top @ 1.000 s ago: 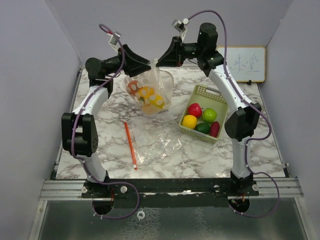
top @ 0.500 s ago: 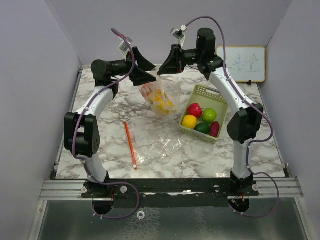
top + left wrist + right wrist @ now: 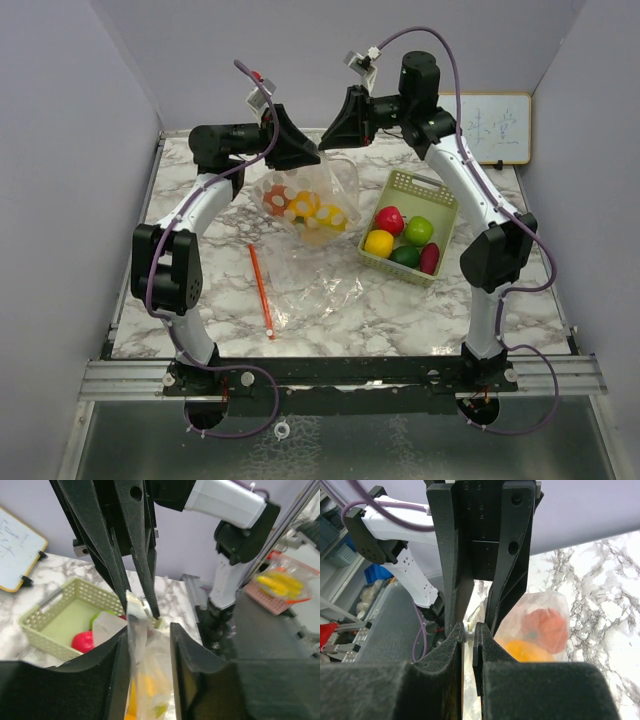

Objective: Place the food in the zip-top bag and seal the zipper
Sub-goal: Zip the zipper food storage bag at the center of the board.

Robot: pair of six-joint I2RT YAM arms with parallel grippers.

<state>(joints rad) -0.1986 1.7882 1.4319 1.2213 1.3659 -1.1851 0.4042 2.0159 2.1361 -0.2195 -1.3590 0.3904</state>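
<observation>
Hanging in the upper middle of the overhead view, the zip-top bag (image 3: pixel 318 200) blurs the food (image 3: pixel 300 207) inside it to orange and yellow lumps. I cannot count the pieces, and black fingers hide the zipper edge. Other pieces lie in the basket (image 3: pixel 402 183) to its right. The right gripper (image 3: pixel 468 630) pinches the bag's rim tight. The left gripper (image 3: pixel 149 627) stands partly apart, rim between its jaws.

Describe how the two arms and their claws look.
The left arm and right arm have white links joined by bulky black joints. A purple cable runs along each. The left claw and right claw are matte black, each with two long tapered fingers.
</observation>
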